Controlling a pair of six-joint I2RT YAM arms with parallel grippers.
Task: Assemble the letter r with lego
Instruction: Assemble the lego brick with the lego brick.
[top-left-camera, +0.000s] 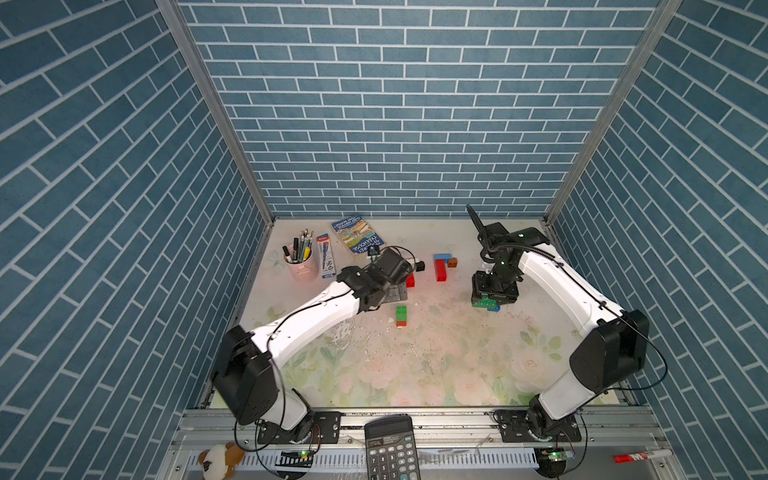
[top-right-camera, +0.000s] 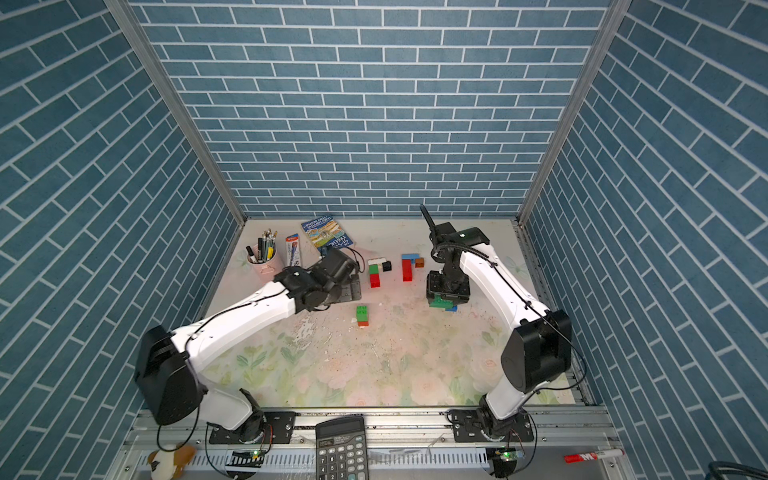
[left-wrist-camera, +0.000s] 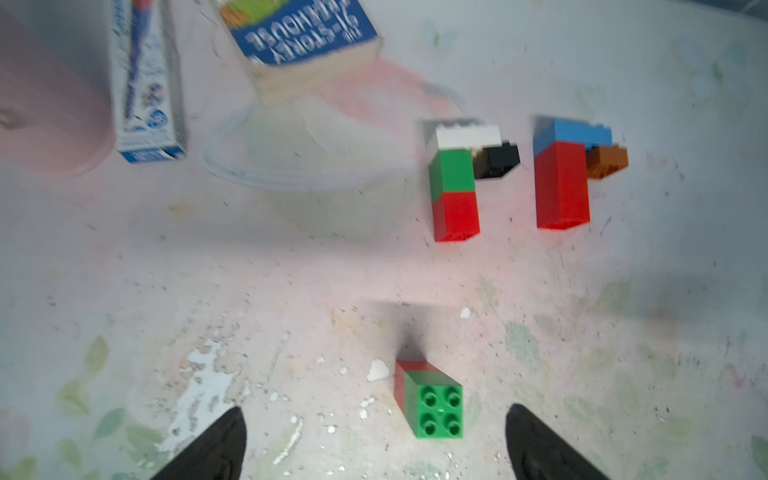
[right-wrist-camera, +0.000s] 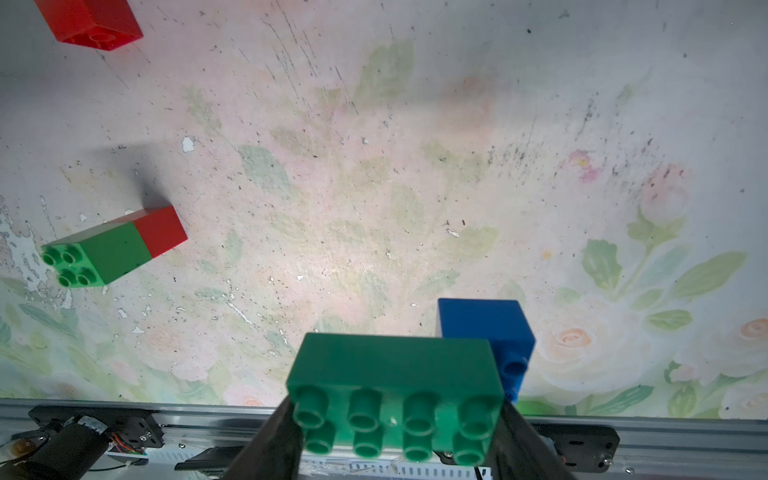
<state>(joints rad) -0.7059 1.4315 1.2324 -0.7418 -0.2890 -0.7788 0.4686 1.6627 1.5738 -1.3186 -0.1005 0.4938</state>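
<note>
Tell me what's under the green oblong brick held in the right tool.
A blue brick shows beneath the green oblong brick, sticking out at one end. The rest is covered, but it hangs in the air with the green one, so they are joined.

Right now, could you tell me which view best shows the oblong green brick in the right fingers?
The right wrist view: the oblong green brick sits close up, eight studs visible, clamped between the right fingers. Both top views show only its green edge below those fingers; the left wrist view misses it.

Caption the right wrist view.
Right gripper grips an oblong green studded plastic brick, a square blue plastic brick beside it, floral tabletop beyond.
</note>
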